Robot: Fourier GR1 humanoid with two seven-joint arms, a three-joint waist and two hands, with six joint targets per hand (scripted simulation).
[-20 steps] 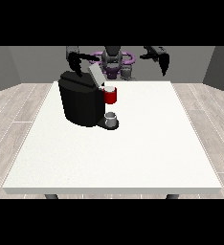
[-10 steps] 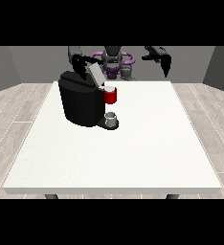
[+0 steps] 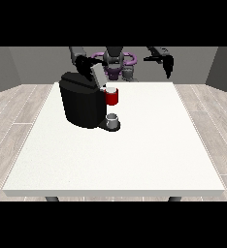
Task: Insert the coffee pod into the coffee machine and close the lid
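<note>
The hand at the view's left (image 3: 84, 63), fingers unreadable, is reaching the raised lid (image 3: 97, 73) of the coffee machine (image 3: 81, 99), a light, stiff, hinged flap best pressed at its free edge; the pod's pale top is showing.

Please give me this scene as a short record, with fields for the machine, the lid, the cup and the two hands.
machine: black coffee machine on the white table, at the view's left
lid: grey lid, raised and tilted
red part: red holder at the machine's front
cup: small grey cup below it
hand at view's left: at the lid
hand at view's right: raised, apart from the machine
</note>
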